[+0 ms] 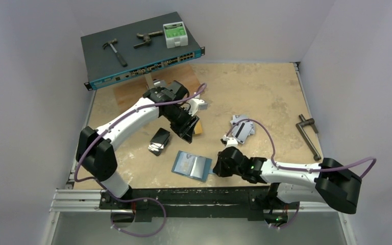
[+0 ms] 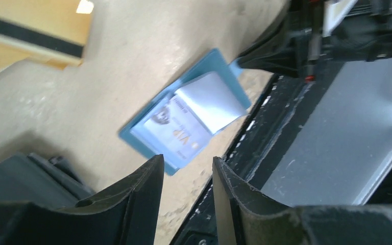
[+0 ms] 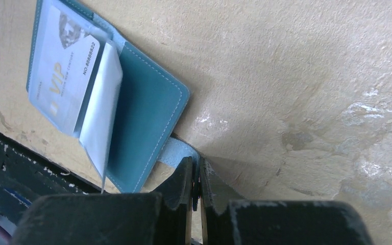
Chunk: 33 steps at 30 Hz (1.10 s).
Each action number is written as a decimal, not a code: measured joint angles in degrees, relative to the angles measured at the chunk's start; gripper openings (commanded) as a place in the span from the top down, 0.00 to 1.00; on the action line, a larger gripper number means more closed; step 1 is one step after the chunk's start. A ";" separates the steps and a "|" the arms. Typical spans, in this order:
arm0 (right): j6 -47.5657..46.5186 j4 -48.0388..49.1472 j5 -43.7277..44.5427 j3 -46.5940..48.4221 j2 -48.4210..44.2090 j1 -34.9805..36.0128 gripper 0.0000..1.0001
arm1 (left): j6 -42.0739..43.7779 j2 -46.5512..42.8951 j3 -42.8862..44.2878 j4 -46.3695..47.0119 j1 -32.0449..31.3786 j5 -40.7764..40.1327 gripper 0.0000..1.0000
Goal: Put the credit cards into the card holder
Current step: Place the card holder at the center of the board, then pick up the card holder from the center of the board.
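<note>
In right gripper [image 3: 198,169], holder tab [image 3: 176,151] — seemingly pinched

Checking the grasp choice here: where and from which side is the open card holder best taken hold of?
By the small strap tab jutting from the right cover of the card holder, coming in from that side. The holder lies flat and spread open, so its covers offer no raised edge. The right gripper is shut on this tab.

We list tool on worktop [image 1: 270,92] at far right, card holder [image 1: 191,165] clear from above, right fingers [image 3: 176,189] pinching its right tab, black card stack [image 1: 159,141] near its left, left fingers [image 2: 132,199] parted behind it
</note>
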 measured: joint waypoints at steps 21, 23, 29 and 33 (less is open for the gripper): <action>9.33 -4.42 -0.24 -3.67 -15.23 -0.22 0.42 | 0.13 7.76 -12.81 7.28 2.84 0.50 0.64; 9.27 -2.40 -0.44 -5.62 -18.91 -0.50 0.38 | 0.07 8.22 -13.16 7.82 2.71 0.48 0.64; 8.24 4.50 -2.64 -8.04 -17.97 -3.76 0.31 | -0.09 9.64 -13.62 8.70 1.99 0.26 0.65; 7.23 10.93 -6.67 -8.98 -11.39 -6.67 0.31 | -0.11 9.64 -13.75 8.98 1.73 0.26 0.65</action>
